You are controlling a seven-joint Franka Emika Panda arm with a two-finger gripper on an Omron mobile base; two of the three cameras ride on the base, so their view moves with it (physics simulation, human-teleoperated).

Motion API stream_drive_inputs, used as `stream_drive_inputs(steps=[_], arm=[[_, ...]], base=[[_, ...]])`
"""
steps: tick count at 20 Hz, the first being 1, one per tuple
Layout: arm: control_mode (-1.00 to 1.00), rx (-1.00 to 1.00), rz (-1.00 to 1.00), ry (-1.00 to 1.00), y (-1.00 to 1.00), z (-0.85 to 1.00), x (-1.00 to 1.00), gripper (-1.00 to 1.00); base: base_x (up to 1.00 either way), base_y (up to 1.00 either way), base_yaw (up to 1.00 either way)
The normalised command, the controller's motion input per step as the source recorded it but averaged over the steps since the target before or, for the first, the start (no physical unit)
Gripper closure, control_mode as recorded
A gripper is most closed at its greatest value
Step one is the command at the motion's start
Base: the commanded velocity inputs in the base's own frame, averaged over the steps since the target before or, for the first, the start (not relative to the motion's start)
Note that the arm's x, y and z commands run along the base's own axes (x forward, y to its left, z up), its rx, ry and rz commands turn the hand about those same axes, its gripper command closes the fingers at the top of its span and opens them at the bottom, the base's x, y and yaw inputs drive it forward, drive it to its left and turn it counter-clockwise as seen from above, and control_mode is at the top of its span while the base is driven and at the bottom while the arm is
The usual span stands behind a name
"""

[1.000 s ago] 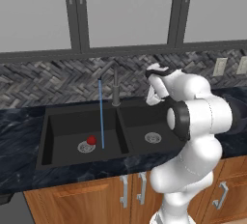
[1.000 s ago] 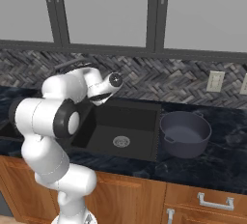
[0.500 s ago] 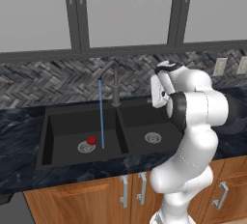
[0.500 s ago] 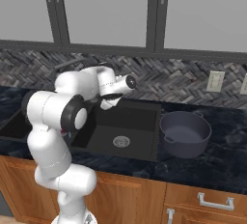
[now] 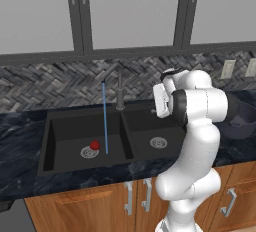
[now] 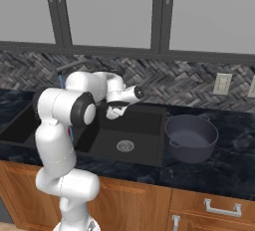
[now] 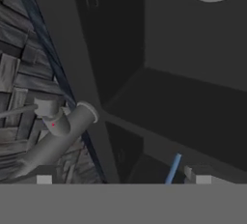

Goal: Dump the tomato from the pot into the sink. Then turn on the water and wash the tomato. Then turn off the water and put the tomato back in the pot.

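Presently the gripper (image 6: pixel 115 109), jaws spread wide and holding nothing, hangs at centre frame in the right base view, over the back of the sink (image 5: pixel 65 162) near the faucet (image 5: pixel 120 90). In the left base view the tomato (image 5: pixel 94 145) lies lower left of it, beside the left basin's drain, with the water stream (image 5: pixel 105 118) falling just right of it. Shutting off the water probably comes next; the pot (image 6: pixel 191 137) waits on the table (image 6: pixel 224 168) right of the sink, with hardly any room between.
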Motion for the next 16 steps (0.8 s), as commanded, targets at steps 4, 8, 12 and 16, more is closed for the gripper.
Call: stream_drive_inputs(steps=[4,8,12,16], arm=[[-1.00,0.00,0.00,-0.05,0.26,-0.20,0.25,-1.00],[-1.00,0.00,0.00,-0.03,0.16,-0.09,0.29,-1.00],[-1.00,0.00,0.00,0.00,0.01,-0.01,0.26,-1.00],[-1.00,0.00,0.00,-0.02,0.00,0.00,0.27,-1.00]], base=[[0.00,0.00,0.00],[0.00,0.00,0.00],[0.00,0.00,0.00],[0.00,0.00,0.00]])
